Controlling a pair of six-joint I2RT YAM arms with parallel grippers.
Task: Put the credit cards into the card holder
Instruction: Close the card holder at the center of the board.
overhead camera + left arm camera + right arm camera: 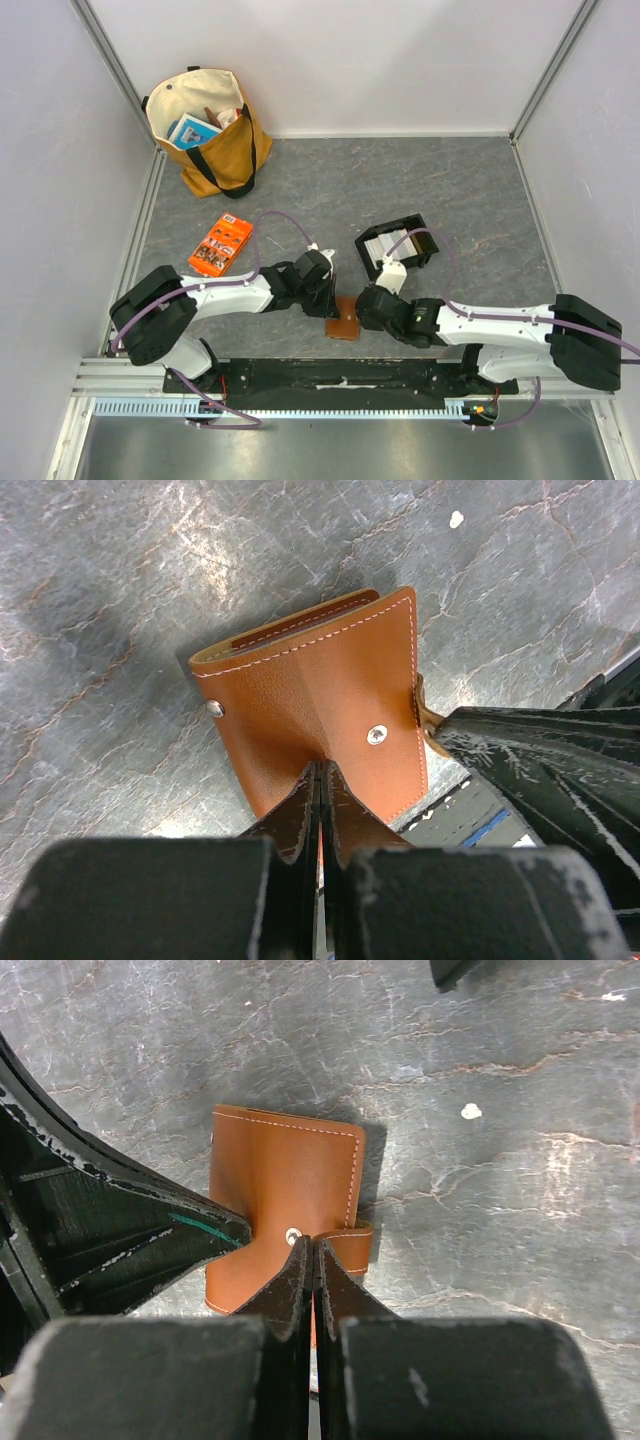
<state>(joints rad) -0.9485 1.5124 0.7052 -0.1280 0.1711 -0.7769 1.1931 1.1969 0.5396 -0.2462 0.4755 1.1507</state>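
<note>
You are pressing your shut left tool (318, 772) down on the card holder (320, 670), which is lying on the desk (450, 180) between both tools. Your right tool (311, 1247) is pinching its strap side, and the credit cards (388, 243) are sitting beyond it, nearer that tool.

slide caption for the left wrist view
Left pincer presses down on the card holder, right pincer at its strap.

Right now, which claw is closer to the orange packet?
Left. The left claw presses down on the brown card holder on the side facing the orange packet; the right claw grips its far side.
</note>
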